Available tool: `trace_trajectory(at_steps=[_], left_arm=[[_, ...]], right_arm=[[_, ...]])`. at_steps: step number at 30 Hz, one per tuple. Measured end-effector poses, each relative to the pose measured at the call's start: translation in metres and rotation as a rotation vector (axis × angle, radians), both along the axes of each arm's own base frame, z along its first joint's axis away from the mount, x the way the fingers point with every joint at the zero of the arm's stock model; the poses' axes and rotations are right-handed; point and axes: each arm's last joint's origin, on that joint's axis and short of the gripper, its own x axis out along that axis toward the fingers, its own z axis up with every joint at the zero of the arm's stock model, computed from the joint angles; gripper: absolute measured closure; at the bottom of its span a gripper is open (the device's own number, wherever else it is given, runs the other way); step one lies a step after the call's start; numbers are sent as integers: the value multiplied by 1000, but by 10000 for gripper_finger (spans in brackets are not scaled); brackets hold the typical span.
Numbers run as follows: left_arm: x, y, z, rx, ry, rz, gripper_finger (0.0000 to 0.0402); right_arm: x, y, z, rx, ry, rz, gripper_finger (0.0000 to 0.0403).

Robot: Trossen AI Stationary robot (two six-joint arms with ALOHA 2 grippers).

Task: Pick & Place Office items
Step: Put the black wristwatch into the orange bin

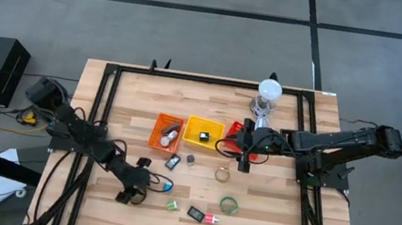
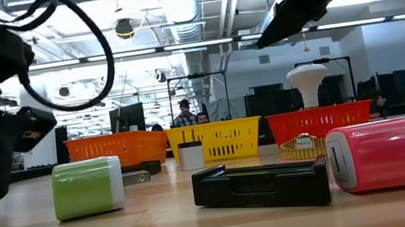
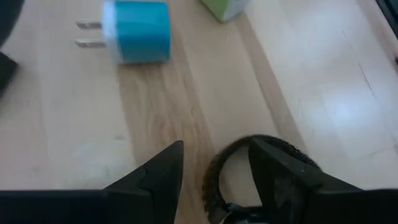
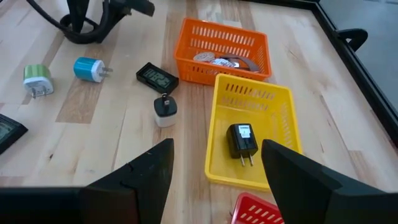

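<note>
left gripper (image 1: 129,195): low at the table's near-left, fingers spread astride a black fabric ring (image 3: 249,171) lying flat, one finger inside the loop
right gripper (image 4: 214,168): spread wide, holding nothing, above the red mesh basket (image 1: 238,143)
yellow mesh basket (image 4: 283,134): holds a black plug adapter (image 4: 242,140)
orange mesh basket (image 4: 221,65): beside the yellow one
blue plug adapter (image 3: 135,31): near the ring

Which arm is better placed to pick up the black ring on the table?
Left. The left tool is open and already straddles one side of the black ring, low at the table. The right tool hangs open by the red basket, far from the ring.
</note>
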Motion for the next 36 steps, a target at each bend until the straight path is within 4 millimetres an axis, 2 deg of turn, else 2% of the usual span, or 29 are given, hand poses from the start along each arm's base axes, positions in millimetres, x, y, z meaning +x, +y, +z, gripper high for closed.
trace_trajectory(at_steps=[3, 18, 23, 30, 36], left_arm=[[0, 0, -4, 0, 24, -10, 243], [-3, 2, -5, 24, 45, -7, 375], [-4, 2, -2, 14, 41, -11, 392], [1, 17, 28, 45, -143, 95, 383], [5, 48, 61, 297, -389, 239, 393]], right_arm=[[0, 0, 0, 0, 0, 0, 168], [0, 0, 0, -1, 0, 0, 168], [0, 0, 0, -2, 0, 1, 168], [0, 0, 0, -2, 0, 1, 168], [0, 0, 0, -2, 0, 1, 168]])
